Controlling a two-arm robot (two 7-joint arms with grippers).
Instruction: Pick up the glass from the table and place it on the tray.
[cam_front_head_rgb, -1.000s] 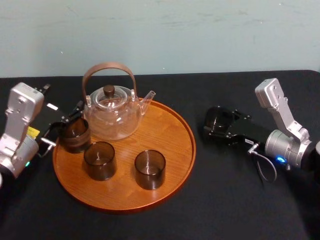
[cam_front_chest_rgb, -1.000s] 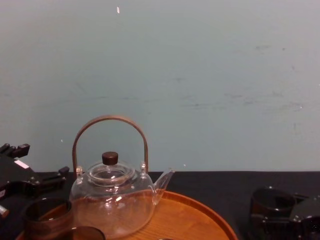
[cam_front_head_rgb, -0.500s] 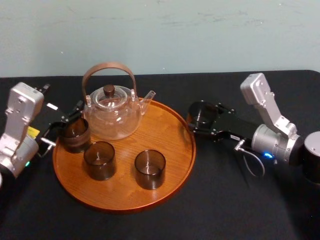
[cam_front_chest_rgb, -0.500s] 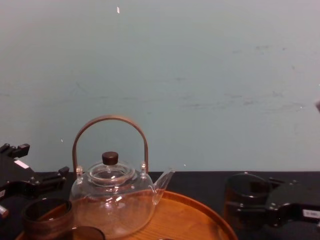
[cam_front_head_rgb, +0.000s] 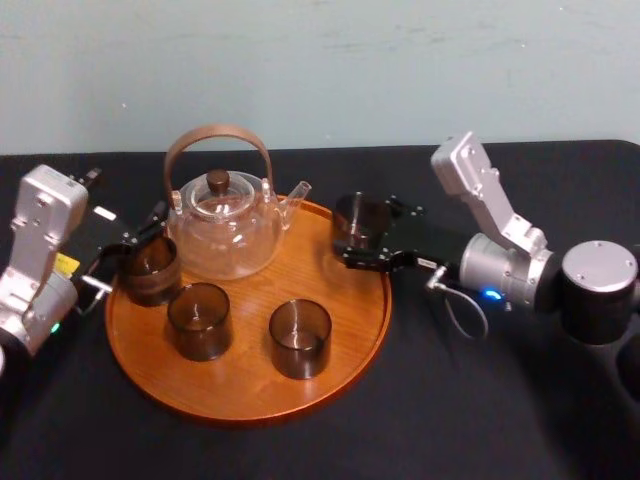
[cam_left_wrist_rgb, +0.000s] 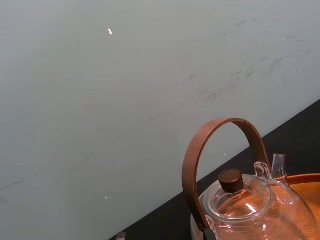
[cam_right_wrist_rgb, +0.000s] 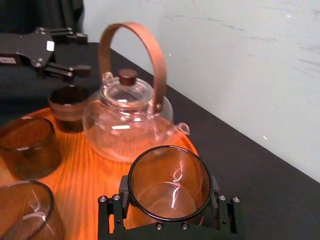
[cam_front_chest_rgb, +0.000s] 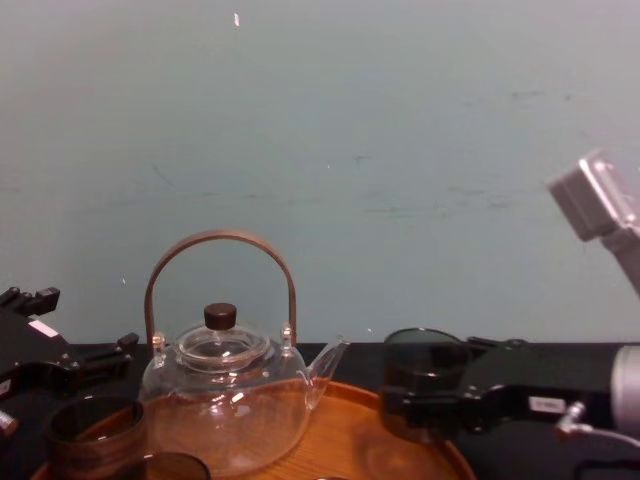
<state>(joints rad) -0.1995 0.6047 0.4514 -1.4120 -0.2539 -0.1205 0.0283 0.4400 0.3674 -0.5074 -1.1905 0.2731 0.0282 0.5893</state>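
My right gripper (cam_front_head_rgb: 362, 240) is shut on a smoky glass (cam_front_head_rgb: 357, 217), and holds it upright over the far right part of the round wooden tray (cam_front_head_rgb: 250, 385). In the right wrist view the glass (cam_right_wrist_rgb: 170, 182) sits between the black jaws of the right gripper (cam_right_wrist_rgb: 170, 202), with the tray (cam_right_wrist_rgb: 95, 170) beneath it. The chest view has the glass (cam_front_chest_rgb: 425, 375) just right of the teapot's spout; I cannot tell whether it touches the tray (cam_front_chest_rgb: 350, 430). My left gripper (cam_front_head_rgb: 128, 250) rests open at the tray's left edge, beside a darker glass (cam_front_head_rgb: 150, 268).
A glass teapot (cam_front_head_rgb: 222, 215) with a brown arched handle stands at the back of the tray. Two more smoky glasses (cam_front_head_rgb: 200, 320) (cam_front_head_rgb: 300, 338) stand near its front. A black cloth (cam_front_head_rgb: 480, 400) covers the table, with a pale wall behind it.
My right gripper has carried the glass leftward from the table's right side to above the tray's far right rim. The left arm has stayed still.
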